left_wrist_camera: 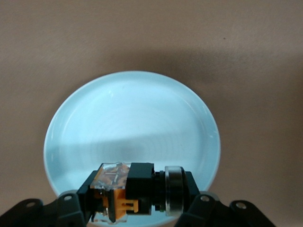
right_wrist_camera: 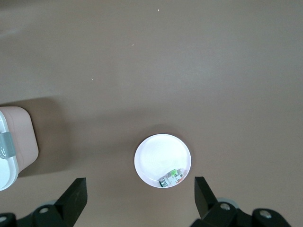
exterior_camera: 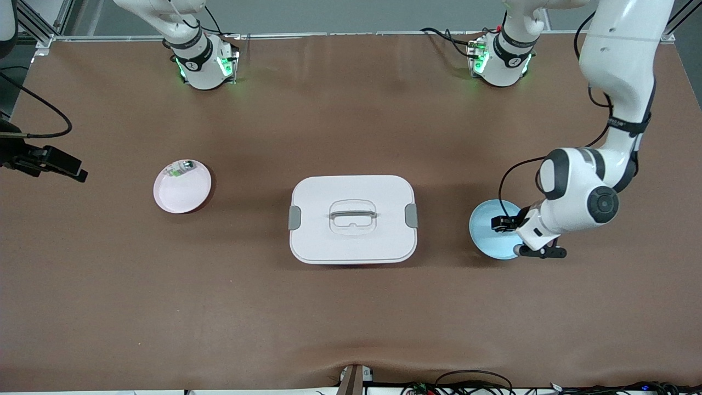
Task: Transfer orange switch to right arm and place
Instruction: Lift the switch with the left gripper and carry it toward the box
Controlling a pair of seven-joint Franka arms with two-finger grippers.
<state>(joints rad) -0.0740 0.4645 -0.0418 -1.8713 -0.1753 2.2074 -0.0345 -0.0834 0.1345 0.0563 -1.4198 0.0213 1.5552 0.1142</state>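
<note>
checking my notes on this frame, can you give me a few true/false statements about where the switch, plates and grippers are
1. The left gripper is shut on the orange switch at the blue plate. True.
2. The right gripper holds the small white-and-green part. False: its jaws stand open and empty, high over the table above the pink plate, and the part lies in that plate.
3. The white lidded box sits between the two plates. True.
4. The box lid is off. False: the lid is on, its handle lying flat.
5. The orange switch lies in the pink plate. False: it is between the left gripper's fingers at the blue plate.
</note>
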